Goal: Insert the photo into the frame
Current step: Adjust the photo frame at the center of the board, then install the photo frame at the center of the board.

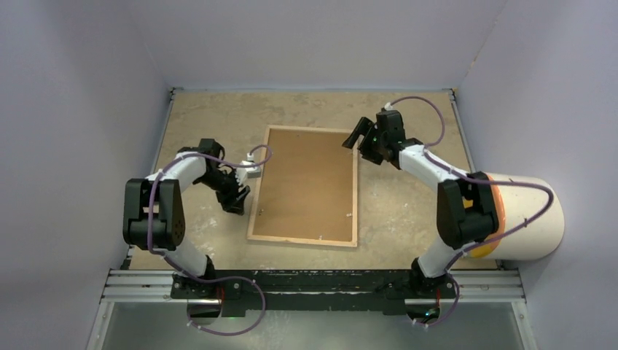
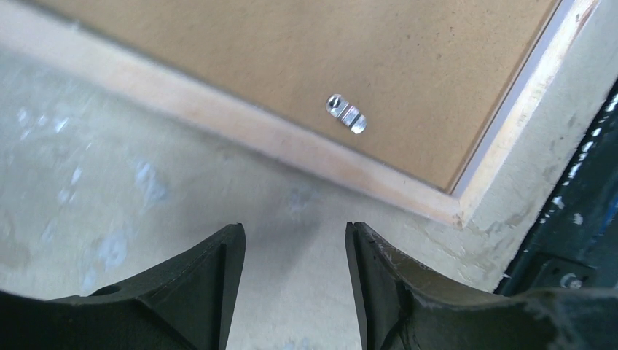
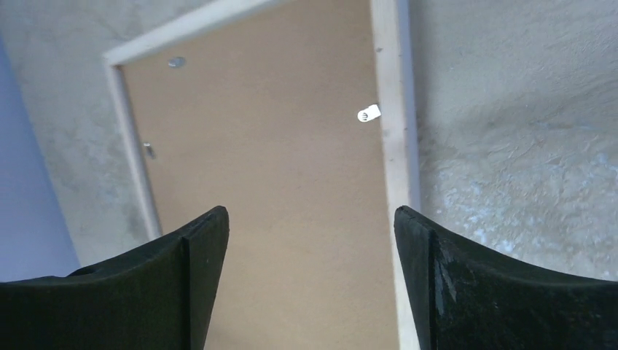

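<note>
The frame [image 1: 256,197] lies flat in the middle of the table, light wood side up, with a plain brown backing board [image 1: 310,182] filling it. The photo is hidden. My left gripper [image 1: 235,203] stands open and empty just left of the frame's left rail. In the left wrist view my left gripper [image 2: 295,230] sits over bare table, near the frame's corner [image 2: 452,204] and a metal clip [image 2: 347,115]. My right gripper [image 1: 355,137] hovers open and empty over the frame's far right corner. In the right wrist view my right gripper [image 3: 311,213] is above the board [image 3: 270,160] and rail [image 3: 393,109].
A white cylinder with an orange band [image 1: 525,219] lies at the table's right edge behind the right arm. Pale walls close off the far, left and right sides. A metal rail [image 1: 313,284] carries both arm bases at the near edge.
</note>
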